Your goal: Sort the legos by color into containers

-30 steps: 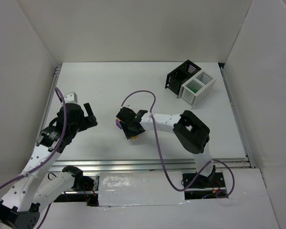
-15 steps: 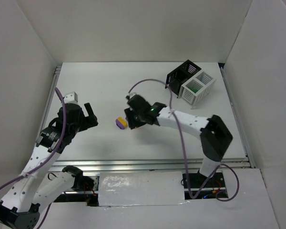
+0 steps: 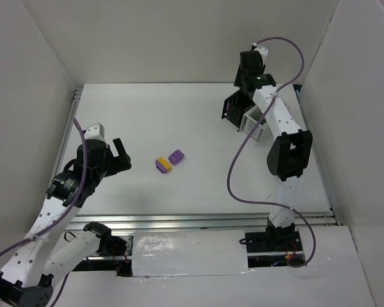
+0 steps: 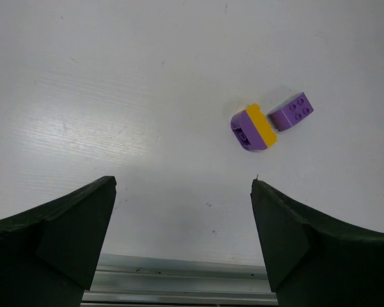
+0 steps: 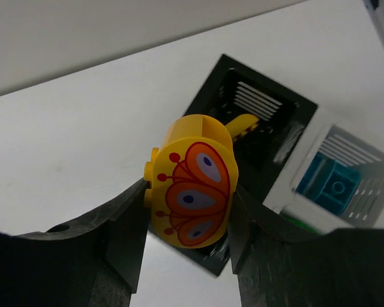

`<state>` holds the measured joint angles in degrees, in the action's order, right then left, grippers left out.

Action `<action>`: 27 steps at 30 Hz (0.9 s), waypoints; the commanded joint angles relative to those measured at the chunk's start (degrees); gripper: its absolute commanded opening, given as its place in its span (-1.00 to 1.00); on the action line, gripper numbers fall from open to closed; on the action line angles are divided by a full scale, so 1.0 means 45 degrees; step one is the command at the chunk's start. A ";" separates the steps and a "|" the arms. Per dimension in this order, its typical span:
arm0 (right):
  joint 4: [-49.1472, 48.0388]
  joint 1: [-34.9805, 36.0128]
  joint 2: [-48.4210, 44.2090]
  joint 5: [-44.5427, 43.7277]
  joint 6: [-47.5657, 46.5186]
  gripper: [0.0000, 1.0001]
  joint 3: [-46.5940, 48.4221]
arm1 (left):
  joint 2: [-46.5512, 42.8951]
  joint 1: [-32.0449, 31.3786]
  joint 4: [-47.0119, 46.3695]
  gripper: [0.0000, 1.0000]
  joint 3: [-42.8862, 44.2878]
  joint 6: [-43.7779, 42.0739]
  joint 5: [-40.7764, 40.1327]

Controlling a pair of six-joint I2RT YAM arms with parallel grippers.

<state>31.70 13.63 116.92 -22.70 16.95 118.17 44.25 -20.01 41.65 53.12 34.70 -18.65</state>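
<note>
1 yellow brick (image 5: 192, 182) clamped in right gripper (image 5: 189, 208), seemingly over black bin (image 5: 208, 89).

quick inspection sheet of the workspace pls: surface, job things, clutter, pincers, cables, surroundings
surface: white table, no marks or spills seen
job's things: yellow-purple brick and purple brick lie close together mid-table; black bin and white bin stand side by side at the far right; teal brick sits in the white bin
clutter: nothing seen
grippers: right pincer shut on a yellow oval brick by the black bin; left pincer open, holding nothing
cables: right arm's cable loops loosely above the table; left arm's cable runs along its arm
surroundings: white walls on three sides, metal rail at the near edge
</note>
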 commanded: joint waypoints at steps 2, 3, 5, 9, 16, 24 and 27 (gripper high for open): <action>-0.0207 -0.0818 0.0774 -0.0641 -0.0836 -1.00 0.1356 | -0.0030 -0.0007 -0.0700 0.99 0.0031 -0.0405 0.0414; -0.0190 -0.0995 0.1142 -0.0427 -0.0876 -1.00 0.1860 | 0.0029 -0.0026 -0.0720 0.99 0.0031 -0.0425 0.0473; 0.0198 -0.1269 0.1612 -0.0327 -0.1031 -1.00 0.2487 | 0.0224 -0.0026 -0.0720 0.99 0.0070 -0.0484 0.0590; 0.0319 -0.1582 0.2550 -0.0171 -0.1227 -0.92 0.2941 | 0.0440 -0.0006 -0.0720 0.99 0.0109 -0.0523 0.0708; 0.0045 -0.1700 0.2669 -0.0132 -0.1306 -0.73 0.2334 | 0.0499 0.0013 -0.0740 0.99 0.0089 -0.0562 0.0786; 0.0142 -0.1798 0.2728 -0.0191 -0.1384 -0.25 0.2412 | 0.0577 0.0013 -0.0720 0.99 0.0128 -0.0523 0.0708; 0.0181 -0.1798 0.2728 -0.0229 -0.1384 0.50 0.2354 | 0.0616 0.0013 -0.0739 0.99 0.0109 -0.0543 0.0786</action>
<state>33.74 5.96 128.84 -23.18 11.68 128.77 46.87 -20.01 40.21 53.12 33.15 -15.70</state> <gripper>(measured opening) 0.722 0.995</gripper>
